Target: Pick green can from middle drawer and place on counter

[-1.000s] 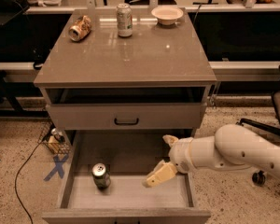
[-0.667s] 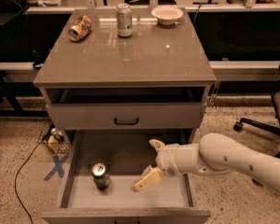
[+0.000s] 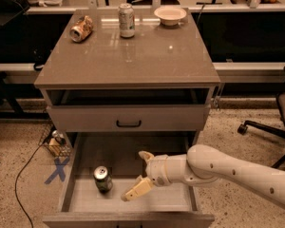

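A: While eyeballing the gripper (image 3: pixel 140 175): spread wide open, gripping nothing, low inside the middle drawer (image 3: pixel 69 179).
B: And the green can (image 3: pixel 103 178)?
A: Upright on the drawer floor, just beside the gripper, not touching.

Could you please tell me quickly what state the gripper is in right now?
Gripper: open, jaws spread, holding nothing; it is low inside the middle drawer, beside the green can and not touching it.

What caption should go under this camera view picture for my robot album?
The robot's open gripper hangs inside the middle drawer, beside the upright green can, not touching it.
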